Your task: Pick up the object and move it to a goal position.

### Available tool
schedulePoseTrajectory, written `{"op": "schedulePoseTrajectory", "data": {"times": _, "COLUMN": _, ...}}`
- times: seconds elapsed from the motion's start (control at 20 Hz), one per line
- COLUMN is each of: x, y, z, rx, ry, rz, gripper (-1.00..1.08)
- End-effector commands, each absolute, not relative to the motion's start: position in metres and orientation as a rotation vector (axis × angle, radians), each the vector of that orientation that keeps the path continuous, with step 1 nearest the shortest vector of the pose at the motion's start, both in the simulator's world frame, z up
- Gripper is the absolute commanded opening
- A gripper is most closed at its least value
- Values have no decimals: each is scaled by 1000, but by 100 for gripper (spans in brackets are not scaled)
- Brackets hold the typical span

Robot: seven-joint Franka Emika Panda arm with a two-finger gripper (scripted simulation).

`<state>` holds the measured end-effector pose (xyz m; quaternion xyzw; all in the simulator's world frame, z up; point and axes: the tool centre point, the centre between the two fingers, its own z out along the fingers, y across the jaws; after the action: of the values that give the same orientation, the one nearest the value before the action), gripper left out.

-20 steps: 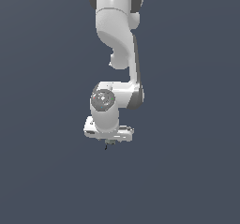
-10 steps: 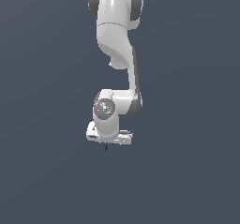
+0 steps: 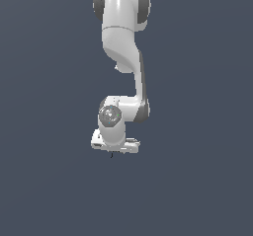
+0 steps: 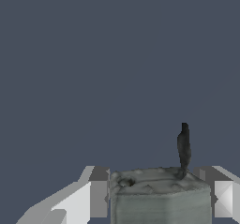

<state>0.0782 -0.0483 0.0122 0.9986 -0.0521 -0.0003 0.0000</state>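
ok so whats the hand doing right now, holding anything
Hand: shut on the object; in the wrist view its grey body sits between the two fingers, with the thin dark stem sticking out past them.

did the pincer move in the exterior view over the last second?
Yes. The pincer has shifted slightly down and a touch toward the exterior view's right, judged against the frame edges, since the plain background offers no fixed landmark. It grips the object.

— Is there any writing, label, brand, number or sign to read in these two views?

— No. The arm (image 3: pixel 121 57), the object (image 4: pixel 159 195) and the plain backdrop carry no readable marks at all.
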Motion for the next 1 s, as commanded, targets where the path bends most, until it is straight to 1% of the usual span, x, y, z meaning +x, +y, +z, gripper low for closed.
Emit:
{"op": "schedulePoseTrajectory", "data": {"times": 0.0, "x": 78, "y": -48, "z": 12, "rx": 3137, "ry": -163, "rz": 0, "gripper": -100}}
{"op": "schedulePoseTrajectory", "data": {"times": 0.5, "x": 75, "y": -45, "z": 16, "rx": 3137, "ry": -164, "rz": -1, "gripper": -100}}
{"op": "schedulePoseTrajectory", "data": {"times": 0.95, "x": 54, "y": -24, "z": 38, "rx": 3137, "ry": -164, "rz": -1, "gripper": -100}}
